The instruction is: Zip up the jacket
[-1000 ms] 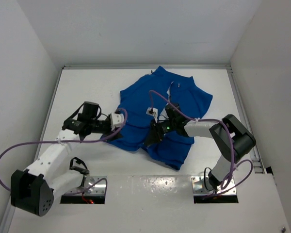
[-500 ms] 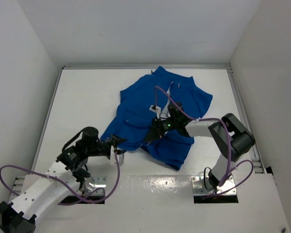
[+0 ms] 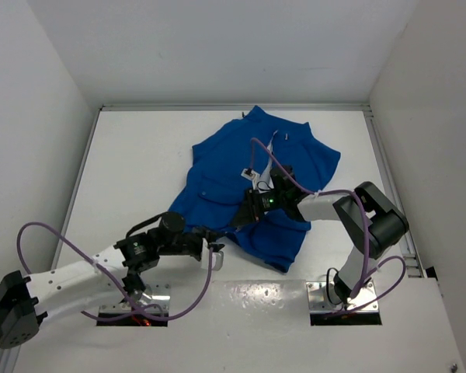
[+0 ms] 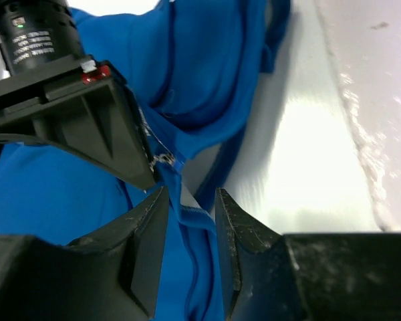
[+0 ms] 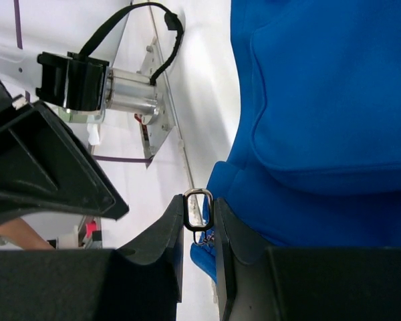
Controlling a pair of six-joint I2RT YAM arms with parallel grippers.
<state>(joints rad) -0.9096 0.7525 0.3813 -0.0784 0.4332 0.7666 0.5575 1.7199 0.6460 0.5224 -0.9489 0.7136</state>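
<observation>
The bright blue jacket (image 3: 241,163) lies crumpled mid-table, collar toward the back. My right gripper (image 3: 239,220) is at its lower front opening, shut on the metal zipper pull ring (image 5: 198,208), which stands upright between the fingertips (image 5: 176,221). My left gripper (image 3: 215,250) is at the jacket's near hem, just left of the right gripper. In the left wrist view its jaws are open and straddle the blue hem edge (image 4: 187,207) without pinching it. The right gripper's black body (image 4: 67,114) sits just beyond, and white lining (image 4: 204,170) shows there.
White enclosure walls stand close on both sides and at the back. A shiny raised strip (image 3: 241,299) runs along the near edge, with arm mounting plates (image 3: 346,299) in it. Purple cables (image 3: 54,233) loop off both arms. The left arm (image 3: 85,268) lies low along the near edge.
My left arm has swung from the jacket's left side down and rightward to the near hem beside the right gripper. The right gripper has stayed almost still on the pull.
</observation>
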